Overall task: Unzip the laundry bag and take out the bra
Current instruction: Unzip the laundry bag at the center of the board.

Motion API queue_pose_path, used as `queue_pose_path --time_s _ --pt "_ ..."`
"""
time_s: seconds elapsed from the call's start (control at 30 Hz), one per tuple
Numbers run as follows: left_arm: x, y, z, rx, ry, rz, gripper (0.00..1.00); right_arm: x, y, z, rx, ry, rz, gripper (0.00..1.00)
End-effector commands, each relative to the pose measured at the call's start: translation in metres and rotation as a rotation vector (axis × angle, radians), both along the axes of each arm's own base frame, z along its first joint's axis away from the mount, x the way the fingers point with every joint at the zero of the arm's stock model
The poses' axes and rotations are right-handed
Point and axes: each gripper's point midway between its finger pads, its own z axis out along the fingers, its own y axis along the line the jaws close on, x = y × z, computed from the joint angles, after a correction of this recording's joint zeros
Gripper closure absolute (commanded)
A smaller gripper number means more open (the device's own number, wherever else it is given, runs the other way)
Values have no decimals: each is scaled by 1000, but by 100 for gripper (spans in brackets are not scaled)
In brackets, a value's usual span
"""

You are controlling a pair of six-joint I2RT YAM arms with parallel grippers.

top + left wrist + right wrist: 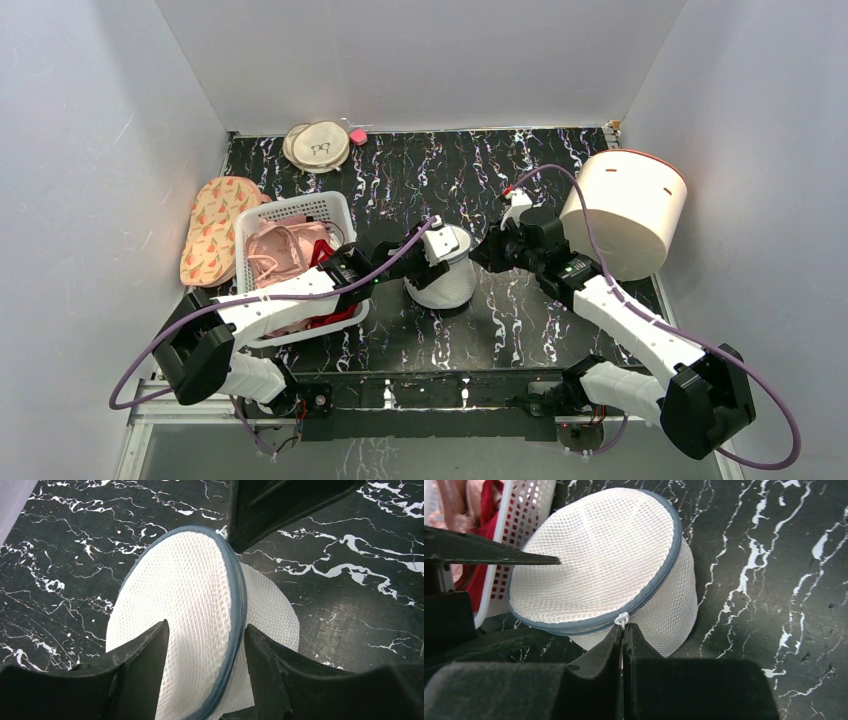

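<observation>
The laundry bag [447,272], a small white mesh dome with a grey-blue zipper rim, stands on the black marbled table between both arms. My left gripper [432,252] reaches it from the left. In the left wrist view, the gripper [206,625] stands open with its fingers on either side of the bag's [185,590] zipper rim. My right gripper [624,628] is shut on the white zipper pull [622,619] at the near side of the bag [599,555]. From above, the right gripper [482,255] sits just right of the bag. The zipper looks closed. The bra is hidden.
A white basket [300,208] holding pink and red garments [283,250] stands left of the bag and shows in the right wrist view [526,525]. A big cream drum [625,210] lies at the right. Beige round discs [318,146] and a patterned pad [212,228] lie far left.
</observation>
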Motion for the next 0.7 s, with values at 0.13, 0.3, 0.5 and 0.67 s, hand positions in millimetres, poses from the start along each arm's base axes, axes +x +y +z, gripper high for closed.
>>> queue_pose_path --time_s 0.13,0.3,0.5,0.67 --pt "-11 -14 26 -89 4 -61 37 -4 25 36 113 -88 98 100" --pt "-11 -15 28 -88 10 -55 36 -8 33 37 139 -88 126 100" --pt "-9 -15 28 -87 -3 -50 37 -15 47 37 129 -93 163 100" --pt "-7 -12 25 -84 -15 -36 43 -21 60 37 115 -94 192 100"
